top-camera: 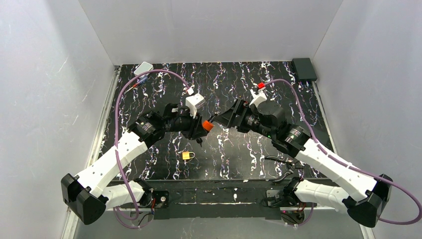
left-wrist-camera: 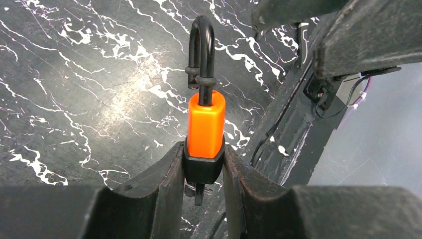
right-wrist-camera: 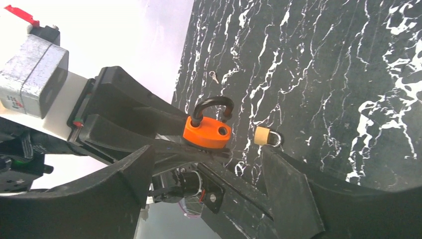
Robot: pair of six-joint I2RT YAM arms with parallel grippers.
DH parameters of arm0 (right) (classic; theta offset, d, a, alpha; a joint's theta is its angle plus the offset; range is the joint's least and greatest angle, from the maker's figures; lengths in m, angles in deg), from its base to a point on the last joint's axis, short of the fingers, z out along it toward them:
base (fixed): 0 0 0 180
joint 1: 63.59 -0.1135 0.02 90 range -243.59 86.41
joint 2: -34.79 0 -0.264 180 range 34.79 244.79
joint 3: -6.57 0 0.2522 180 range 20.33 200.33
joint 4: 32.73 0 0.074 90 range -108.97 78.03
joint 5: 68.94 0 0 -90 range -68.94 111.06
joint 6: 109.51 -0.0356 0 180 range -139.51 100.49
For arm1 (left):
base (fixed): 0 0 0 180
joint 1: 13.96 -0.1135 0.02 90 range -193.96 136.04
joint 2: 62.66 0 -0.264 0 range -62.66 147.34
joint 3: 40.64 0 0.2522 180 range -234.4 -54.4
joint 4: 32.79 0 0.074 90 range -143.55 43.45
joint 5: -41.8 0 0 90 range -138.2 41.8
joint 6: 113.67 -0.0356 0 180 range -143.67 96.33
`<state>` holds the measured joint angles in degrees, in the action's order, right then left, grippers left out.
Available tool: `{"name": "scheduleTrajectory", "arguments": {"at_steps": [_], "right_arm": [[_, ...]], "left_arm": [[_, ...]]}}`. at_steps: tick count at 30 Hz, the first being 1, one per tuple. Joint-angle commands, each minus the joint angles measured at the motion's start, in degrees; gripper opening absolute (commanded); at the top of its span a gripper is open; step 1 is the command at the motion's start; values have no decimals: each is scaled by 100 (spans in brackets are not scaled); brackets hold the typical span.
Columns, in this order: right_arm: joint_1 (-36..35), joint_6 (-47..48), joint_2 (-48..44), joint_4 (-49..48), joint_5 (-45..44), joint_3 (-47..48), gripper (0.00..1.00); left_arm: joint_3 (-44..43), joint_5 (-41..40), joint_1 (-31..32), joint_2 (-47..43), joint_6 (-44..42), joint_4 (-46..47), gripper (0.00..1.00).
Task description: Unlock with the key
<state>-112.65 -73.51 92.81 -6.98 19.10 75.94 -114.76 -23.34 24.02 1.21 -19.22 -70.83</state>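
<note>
My left gripper (top-camera: 203, 127) is shut on the black base of the small orange padlock (left-wrist-camera: 205, 124) and holds it above the table. The black shackle (left-wrist-camera: 201, 50) stands raised, with one leg out of the body. The open hole shows on the padlock's top in the right wrist view (right-wrist-camera: 208, 132). The tiny dark key (left-wrist-camera: 199, 193) sticks out of the padlock's underside, between my left fingers. My right gripper (top-camera: 219, 119) is open and empty, just right of the padlock, its fingers (right-wrist-camera: 293, 194) spread to either side of it.
A small yellow padlock (top-camera: 188, 155) lies on the marbled table in front of the grippers; it also shows in the right wrist view (right-wrist-camera: 262, 135). Black pliers (top-camera: 283, 167) lie near the right arm. A white box (top-camera: 144, 67) and a black box (top-camera: 304, 68) sit at the far corners.
</note>
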Motion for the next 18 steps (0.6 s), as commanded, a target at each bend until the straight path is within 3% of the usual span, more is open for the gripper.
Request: {"name": "scheduleTrajectory", "arguments": {"at_steps": [1, 9, 18], "right_arm": [[-17, -259, 4, -475, 155, -73, 83], [-25, -357, 487, -1047, 635, 3, 79], [-25, -346, 818, -1146, 611, 85, 63]], "left_arm": [[-35, -19, 7, -175, -84, 76, 0], [6, 350, 7, -226, -14, 137, 0], [12, 543, 8, -247, -12, 142, 0]]}}
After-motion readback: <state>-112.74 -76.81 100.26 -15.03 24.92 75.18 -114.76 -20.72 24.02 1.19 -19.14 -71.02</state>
